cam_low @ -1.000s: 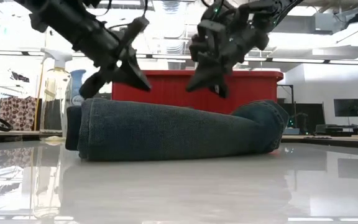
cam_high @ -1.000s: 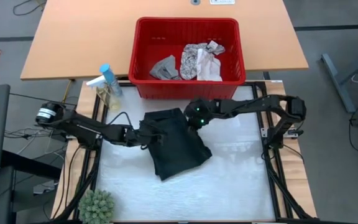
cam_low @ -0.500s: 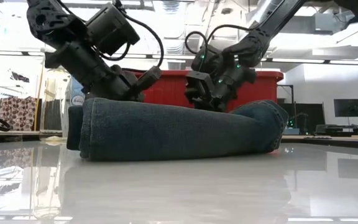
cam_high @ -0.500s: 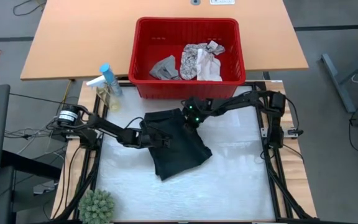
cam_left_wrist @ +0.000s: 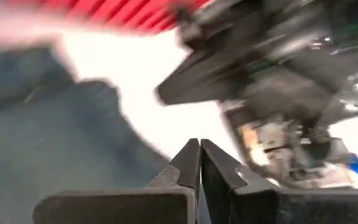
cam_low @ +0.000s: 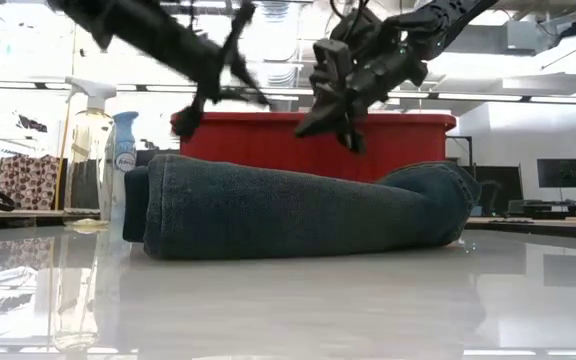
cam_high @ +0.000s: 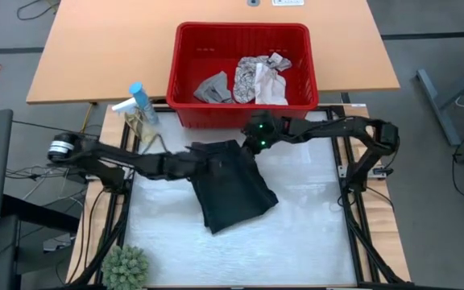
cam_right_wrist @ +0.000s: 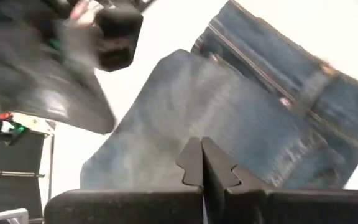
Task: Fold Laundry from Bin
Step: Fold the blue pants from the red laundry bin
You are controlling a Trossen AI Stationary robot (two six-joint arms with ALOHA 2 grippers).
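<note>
A large dark garment [cam_high: 234, 189] lies folded into a thick bundle on the white mat, resting on its underside [cam_low: 298, 215]. My left gripper [cam_high: 216, 159] hovers shut over the bundle's far left part, clear of the cloth [cam_left_wrist: 199, 155]. My right gripper [cam_high: 256, 138] hovers shut over its far right corner, also clear [cam_right_wrist: 202, 155]. Behind them stands the red bin [cam_high: 185, 72], holding a grey cloth [cam_high: 213, 87], a leaf-patterned cloth [cam_high: 250, 76] and a whitish cloth [cam_high: 274, 87].
A spray bottle and a blue-capped bottle [cam_high: 139, 109] stand at the mat's far left corner. A small green plant [cam_high: 126, 266] sits at the near left corner. The bin's near wall rises just behind the garment. The mat's right third [cam_high: 312, 209] lies bare.
Both grippers dropped onto the top of the folded garment, shut, then rose clear of it again. The left one also swung toward the bin. The bundle has shifted slightly toward the table's right edge and stays folded.
</note>
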